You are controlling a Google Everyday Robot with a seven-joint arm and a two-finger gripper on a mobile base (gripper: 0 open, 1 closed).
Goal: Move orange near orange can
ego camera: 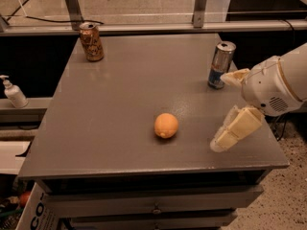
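I'm watching my arm reaching in from the right, its gripper (221, 112) hovering over the table's (115, 104) near right edge, fingers spread wide, gripping nothing. The orange (166, 125) is lying just to its left. The orange can (91, 41) is standing well apart at the far left corner.

One view only, nothing shared | looks down steeply from above the table's (124, 90) near edge, facing the back rail (144, 28) | mid-range, whole top in frame | gripper (221, 111) comes in at right, fingers spread
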